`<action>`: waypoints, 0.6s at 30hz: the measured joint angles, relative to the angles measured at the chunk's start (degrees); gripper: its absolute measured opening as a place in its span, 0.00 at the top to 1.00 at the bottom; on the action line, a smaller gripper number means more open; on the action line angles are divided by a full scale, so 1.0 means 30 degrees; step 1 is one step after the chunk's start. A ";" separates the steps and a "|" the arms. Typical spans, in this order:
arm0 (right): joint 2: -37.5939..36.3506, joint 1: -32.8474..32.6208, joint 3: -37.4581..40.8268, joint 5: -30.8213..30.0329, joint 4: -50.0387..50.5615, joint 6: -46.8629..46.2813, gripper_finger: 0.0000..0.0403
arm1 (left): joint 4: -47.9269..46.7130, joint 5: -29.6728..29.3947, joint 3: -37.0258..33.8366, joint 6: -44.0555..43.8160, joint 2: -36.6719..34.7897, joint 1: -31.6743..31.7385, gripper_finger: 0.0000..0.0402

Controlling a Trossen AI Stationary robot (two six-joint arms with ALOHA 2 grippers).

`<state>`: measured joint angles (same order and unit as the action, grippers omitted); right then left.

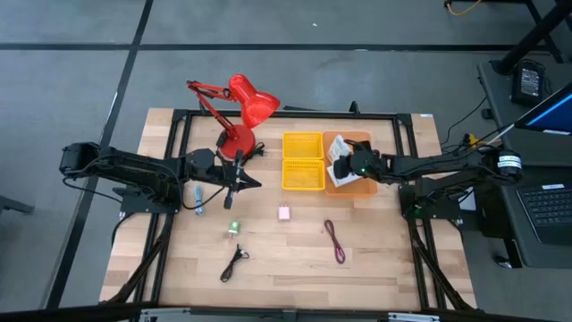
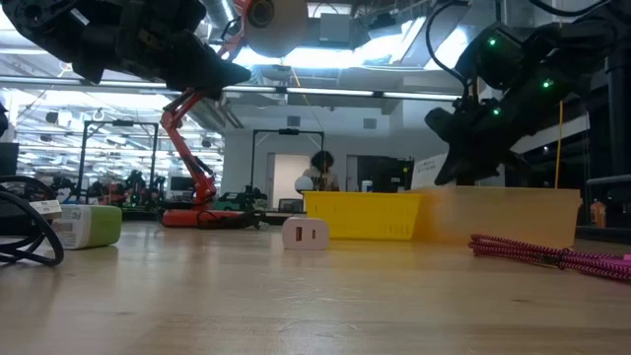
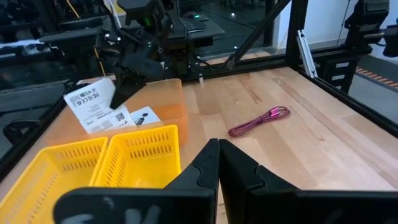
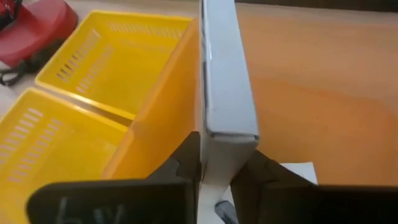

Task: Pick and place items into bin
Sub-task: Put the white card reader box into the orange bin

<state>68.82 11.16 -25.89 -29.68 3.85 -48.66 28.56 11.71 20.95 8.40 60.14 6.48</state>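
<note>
Little wording can be made out anywhere. The white packet (image 3: 93, 106) held above the orange bin (image 3: 163, 111) carries dark print and small square code marks, mostly too small to read apart from the larger "FC" and "CE" marks; a second packet (image 3: 138, 117) lying inside that bin shows unreadable print.

Even overhead light in the high view, wooden table (image 1: 286, 259) evenly lit with only faint soft shadows, everything sharp. Low view is backlit: bright ceiling lights glare across the top of the frame, both arms read as dark silhouettes, and the near tabletop plus the maroon cord (image 2: 552, 253) at lower right are soft. Right wrist view is blurred close up, the white packet (image 4: 227, 81) out of focus; left wrist view is moderately lit, its lower edge blurry.
</note>
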 joint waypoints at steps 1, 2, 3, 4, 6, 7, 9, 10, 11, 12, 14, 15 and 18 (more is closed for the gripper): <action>-0.0004 0.0000 0.0000 -0.0041 0.0040 0.0320 0.85 | 0.0000 -0.0001 0.0000 -0.0056 0.0000 0.0000 1.00; -0.0027 0.0000 0.0007 -0.0112 0.0067 0.0507 0.84 | 0.0000 -0.0001 0.0004 -0.0063 0.0000 0.0000 1.00; -0.0063 0.0000 0.0021 -0.0150 0.0103 0.0862 0.83 | 0.0000 0.0006 0.0000 -0.0073 0.0000 0.0000 0.99; -0.0114 0.0005 0.0029 -0.0153 0.0111 0.1282 0.81 | 0.0000 -0.0001 0.0006 -0.0105 0.0000 0.0000 0.99; -0.0214 0.0098 0.0047 -0.0147 0.0196 0.1824 0.78 | 0.0008 -0.0001 0.0000 -0.0306 0.0000 0.0000 0.99; -0.0253 0.0136 0.0051 -0.0154 0.0229 0.1877 0.76 | 0.0029 -0.0001 0.0000 -0.0461 0.0000 0.0000 0.99; -0.0262 0.0238 0.0051 -0.0165 0.0249 0.2026 0.73 | 0.0056 -0.0001 0.0002 -0.0568 0.0000 0.0000 1.00; -0.0262 0.0303 0.0051 -0.0165 0.0281 0.2273 0.71 | 0.0066 -0.0001 0.0000 -0.0570 0.0000 0.0000 1.00; -0.0262 0.0364 0.0051 -0.0165 0.0288 0.2425 0.70 | 0.0073 -0.0001 0.0000 -0.0559 0.0000 0.0000 0.99; -0.0262 0.0427 0.0051 -0.0179 0.0280 0.2557 0.69 | 0.0082 -0.0001 0.0000 -0.0566 0.0000 0.0000 0.99; -0.0262 0.0574 0.0051 -0.0207 0.0307 0.2901 0.67 | 0.0147 -0.0001 0.0000 -0.0617 0.0000 0.0000 0.99; -0.0262 0.0628 0.0051 -0.0221 0.0305 0.3039 0.66 | 0.0153 -0.0001 0.0000 -0.0616 0.0000 0.0000 0.99; -0.0270 0.0881 -0.0065 -0.0227 0.0512 0.3833 0.63 | 0.0153 -0.0001 0.0000 -0.0812 0.0000 0.0000 1.00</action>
<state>68.01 13.80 -26.08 -30.36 5.38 -37.16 29.02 11.70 20.95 5.96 60.14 6.48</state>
